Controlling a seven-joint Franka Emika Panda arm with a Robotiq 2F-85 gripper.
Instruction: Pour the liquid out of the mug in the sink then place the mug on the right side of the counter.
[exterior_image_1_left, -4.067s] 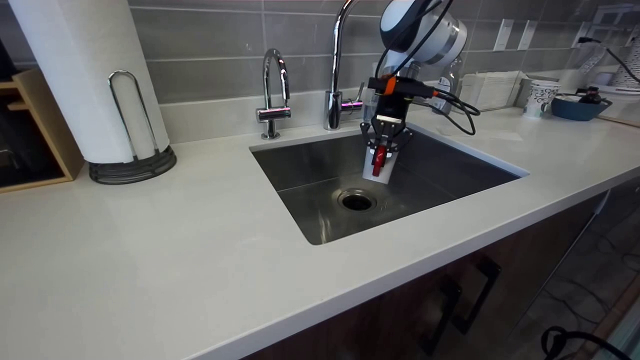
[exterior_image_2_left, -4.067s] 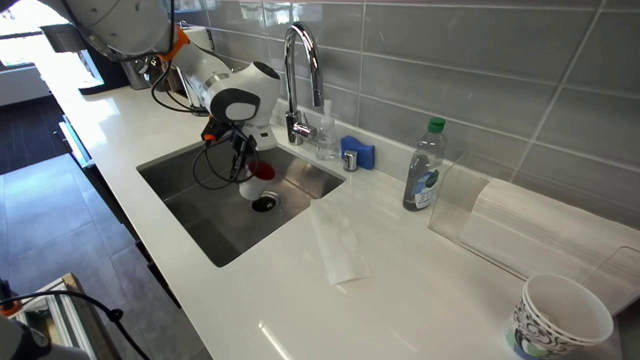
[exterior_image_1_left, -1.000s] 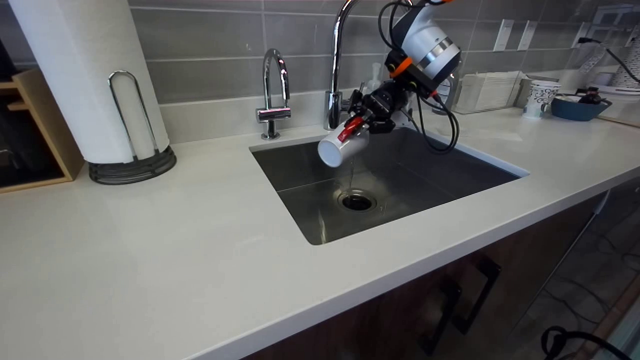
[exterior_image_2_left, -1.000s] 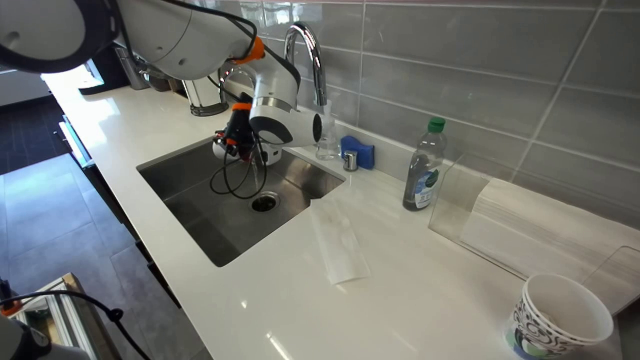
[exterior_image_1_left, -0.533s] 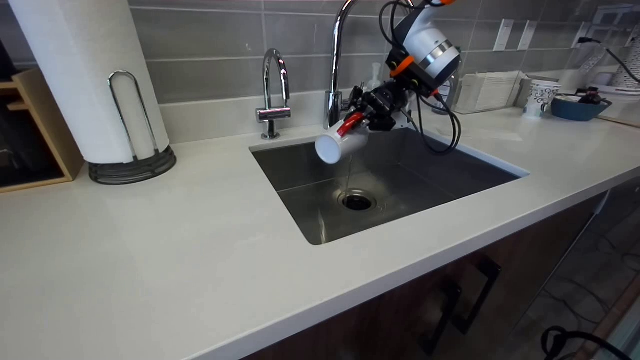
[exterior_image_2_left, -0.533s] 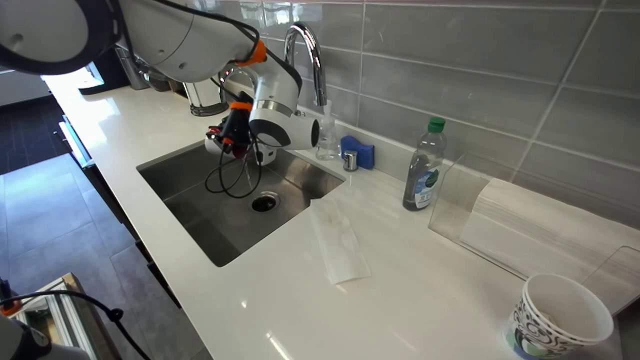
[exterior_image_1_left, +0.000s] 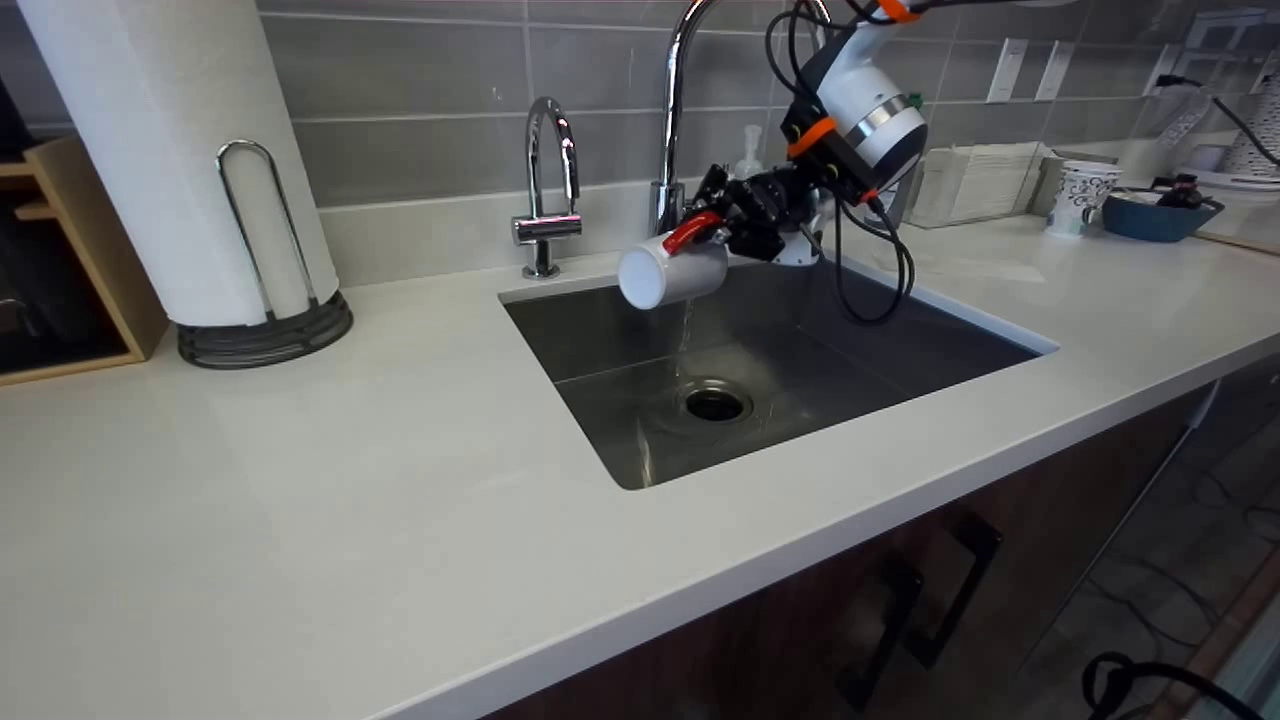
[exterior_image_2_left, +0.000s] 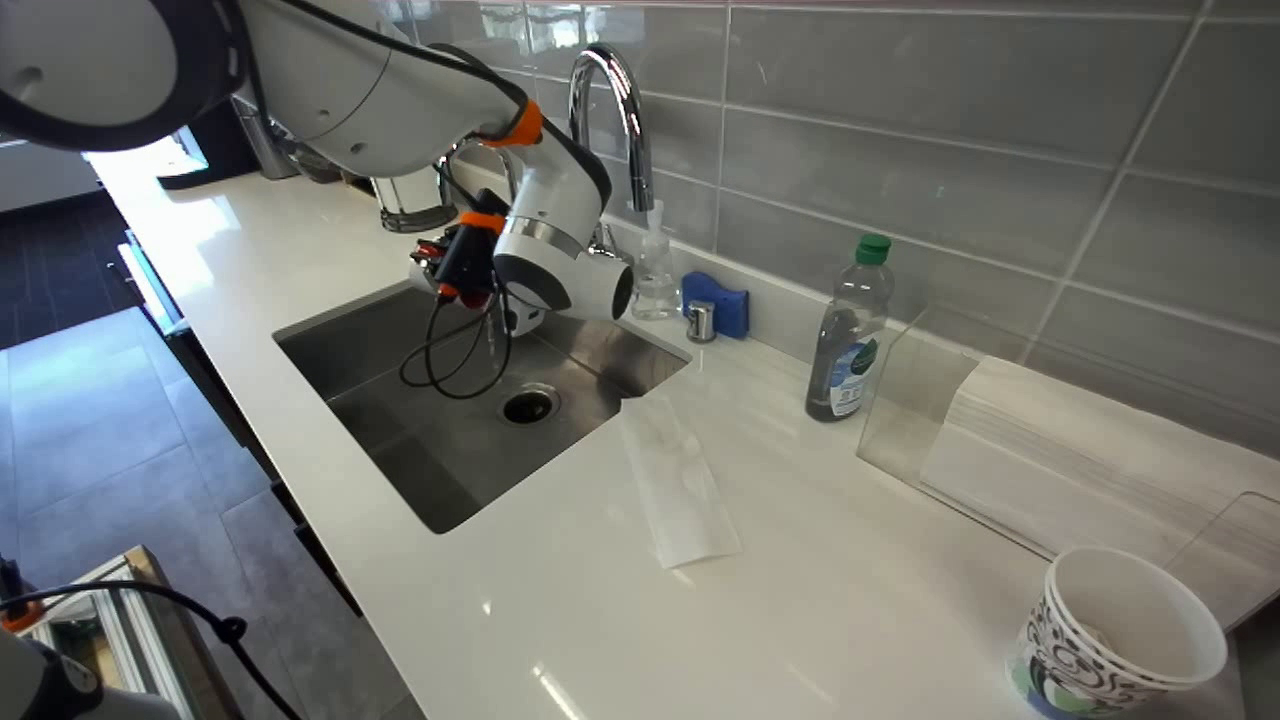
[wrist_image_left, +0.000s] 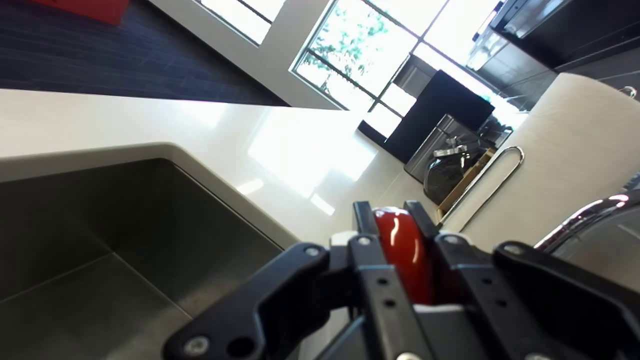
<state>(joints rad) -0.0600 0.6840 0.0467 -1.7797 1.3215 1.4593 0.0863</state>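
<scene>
The mug (exterior_image_1_left: 673, 275), gripped by its red handle (wrist_image_left: 402, 250) in your hand (wrist_image_left: 393, 217), has tipped further; a thin stream (exterior_image_1_left: 687, 322) falls into the sink (exterior_image_1_left: 840, 372), so pouring seems unfinished.

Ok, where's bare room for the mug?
Bare counter lies between the flat napkin and the patterned paper cup, and between sink and paper towel roll. Crowded: along the backsplash, by the dish soap bottle and clear napkin holder.
</scene>
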